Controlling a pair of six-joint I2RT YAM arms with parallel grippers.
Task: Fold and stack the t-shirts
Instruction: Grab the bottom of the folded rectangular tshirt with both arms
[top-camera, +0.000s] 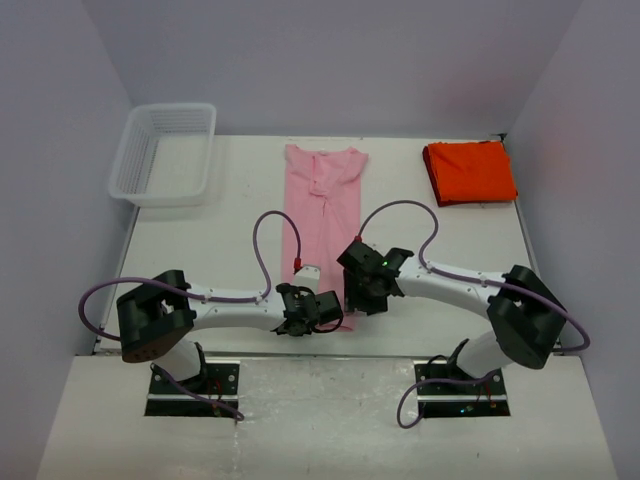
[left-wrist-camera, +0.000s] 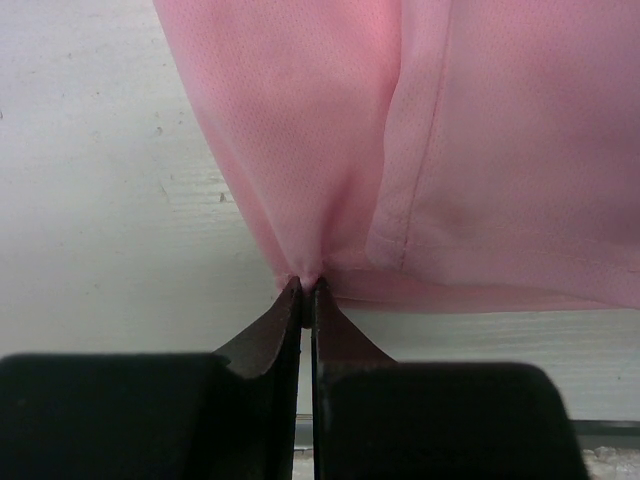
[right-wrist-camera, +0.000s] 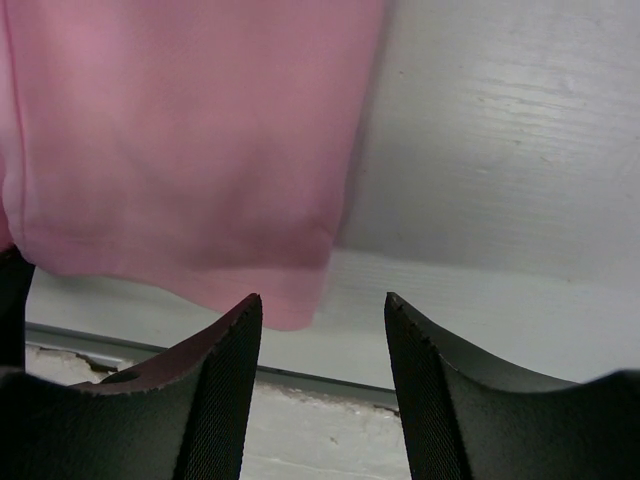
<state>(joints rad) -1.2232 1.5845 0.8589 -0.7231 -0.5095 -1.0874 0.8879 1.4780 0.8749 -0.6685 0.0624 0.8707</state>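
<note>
The light pink t-shirt (top-camera: 322, 205) lies folded into a long narrow strip down the middle of the table, collar at the far end. My left gripper (top-camera: 318, 318) is shut on its near hem, pinching a small bunch of pink cloth (left-wrist-camera: 306, 272). My right gripper (top-camera: 362, 296) is open and empty just right of the same hem; in the right wrist view the pink corner (right-wrist-camera: 290, 300) sits just right of the left fingertip (right-wrist-camera: 225, 370). The orange-red t-shirt (top-camera: 470, 171) lies folded at the far right.
A white plastic mesh basket (top-camera: 165, 153) stands at the far left corner. The table's near edge (right-wrist-camera: 330, 375) runs right under the pink hem. White walls close in the table on three sides.
</note>
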